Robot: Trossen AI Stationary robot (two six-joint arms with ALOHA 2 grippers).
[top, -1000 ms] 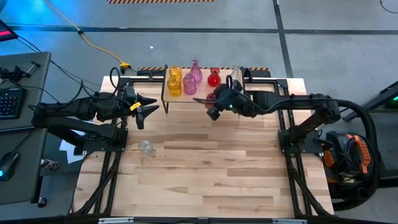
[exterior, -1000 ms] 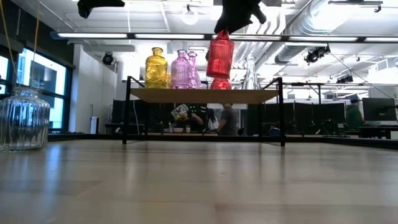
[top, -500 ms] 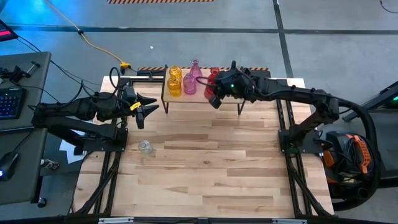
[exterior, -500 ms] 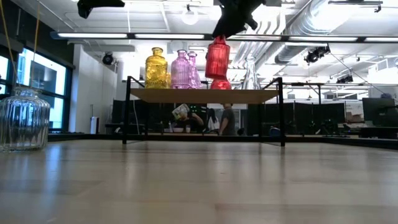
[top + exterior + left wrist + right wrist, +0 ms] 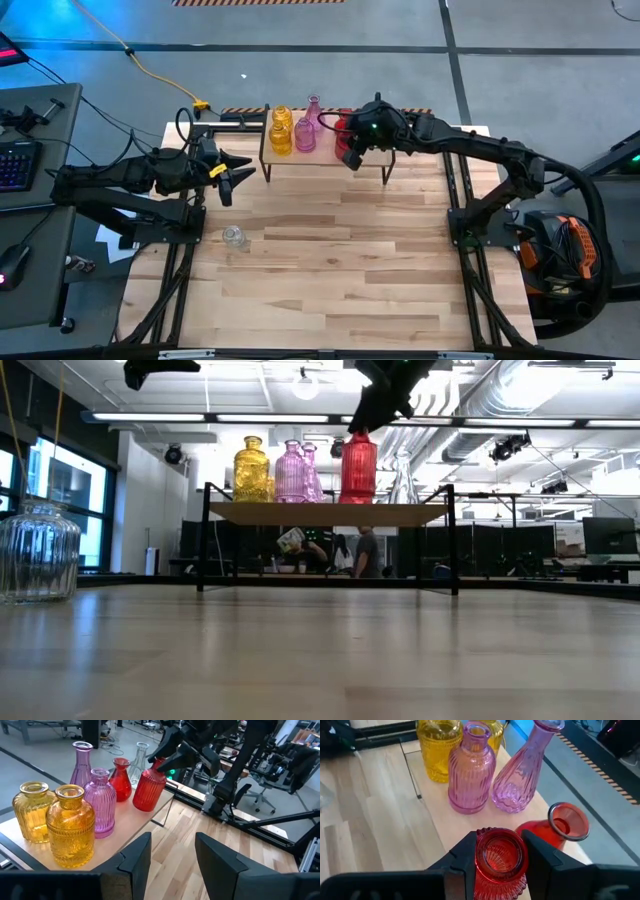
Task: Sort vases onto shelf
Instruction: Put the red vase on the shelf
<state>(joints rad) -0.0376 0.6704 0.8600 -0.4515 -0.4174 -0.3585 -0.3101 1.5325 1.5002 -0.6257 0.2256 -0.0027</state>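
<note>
The shelf [image 5: 320, 158] stands at the table's far edge. On its top stand two yellow vases [image 5: 55, 820], two pink vases [image 5: 472, 770], a round red vase [image 5: 555, 827] and a clear vase [image 5: 141, 756]. My right gripper [image 5: 347, 150] is over the shelf, shut on a ribbed red vase [image 5: 358, 468]. Another clear vase [image 5: 233, 236] rests on its base on the table's left part. My left gripper [image 5: 240, 172] hangs open left of the shelf, touching nothing. My right gripper pinches the ribbed red vase by its neck, just under the mouth [image 5: 500, 851], one finger [image 5: 465, 857] on each side. The fingers come slanting down from the table's right. The vase leans slightly; its base [image 5: 358, 498] is at the shelf top, touching or not I cannot tell.
The butcher-block table [image 5: 340, 270] in front of the shelf is bare wood apart from the clear vase. The shelf's right end [image 5: 425, 510] holds only the clear vase. People and desks show in the room behind.
My right gripper has carried the ribbed red vase from in front of the shelf toward the table's far edge, bringing its base to the shelf top beside the round red vase. Its fingers stayed shut on the neck.
</note>
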